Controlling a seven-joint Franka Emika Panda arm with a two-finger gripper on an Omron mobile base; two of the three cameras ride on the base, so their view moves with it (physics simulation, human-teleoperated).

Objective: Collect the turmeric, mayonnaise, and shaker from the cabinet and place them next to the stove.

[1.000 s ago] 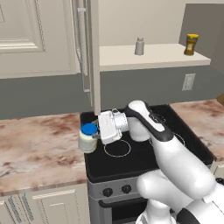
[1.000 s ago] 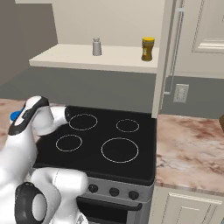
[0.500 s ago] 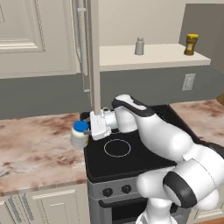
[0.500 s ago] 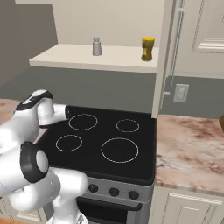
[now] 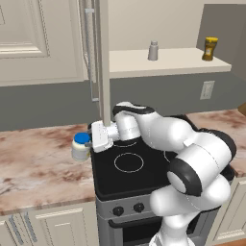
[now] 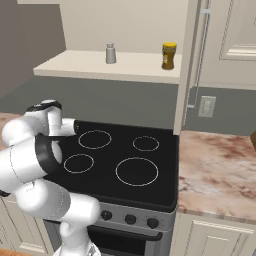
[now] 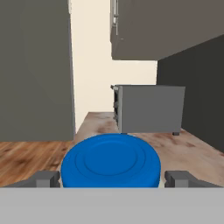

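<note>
Gripper (image 5: 91, 142) jaws stand wide apart on either side of the mayonnaise (image 5: 81, 146); in the hand view the 2 grey fingertips (image 7: 43, 178) sit at the flanks of the round blue lid, and I cannot tell whether they touch the jar. The jar is upright at the mottled brown-and-cream stone counter (image 5: 38, 168), just beside the left edge of the stove (image 5: 139, 168).

Cream panelled fronts make up the cabinet (image 5: 33, 38), whose open door shows edge-on with a long metal bar handle. Its flat beige shelf board carries 2 things well apart. The stove is glossy black glass with 4 thin white rings over a steel front with black knobs.

Smooth and white with dark joints, the arm (image 5: 163, 134) bends low across the cooktop, its forearm about level and the hand pointing left toward the counter.

From the right base view the arm (image 6: 35, 150) folds at the left edge, hiding the jar, while all 4 rings of the stove (image 6: 120, 160) show. The hand view gives the lid's concentric ridges (image 7: 110, 162) close up.

On the shelf stand the yellow-orange, yellow-lidded turmeric (image 5: 209, 48) and the slim grey shaker (image 5: 153, 50) with its rounded metallic top.
</note>
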